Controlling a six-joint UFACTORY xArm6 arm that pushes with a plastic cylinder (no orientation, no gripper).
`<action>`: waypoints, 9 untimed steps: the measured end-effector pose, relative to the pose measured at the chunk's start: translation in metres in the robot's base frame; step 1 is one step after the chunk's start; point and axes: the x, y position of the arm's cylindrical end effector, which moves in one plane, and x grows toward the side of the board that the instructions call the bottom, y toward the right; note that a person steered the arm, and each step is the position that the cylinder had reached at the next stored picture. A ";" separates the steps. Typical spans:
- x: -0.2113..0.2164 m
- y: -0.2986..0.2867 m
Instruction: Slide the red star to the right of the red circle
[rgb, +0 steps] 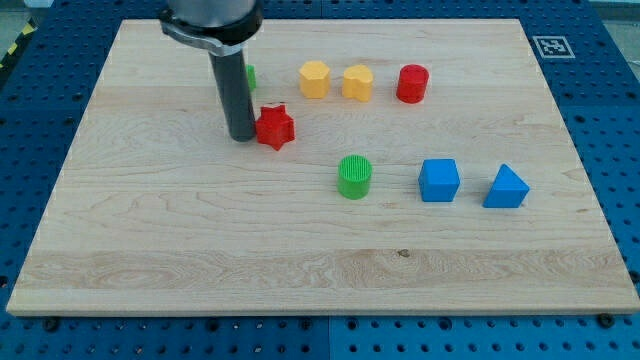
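Red star (275, 127) flat on the board, well left of and below upright red circle (412, 84).

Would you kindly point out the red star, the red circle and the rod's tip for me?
red star (275, 127), camera view, centre of its top face.
red circle (412, 83), camera view, middle of the cylinder.
my tip (241, 136), camera view, the rod's very end, touching the star's left side.
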 end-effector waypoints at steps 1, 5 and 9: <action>0.000 0.032; 0.011 0.139; 0.017 0.287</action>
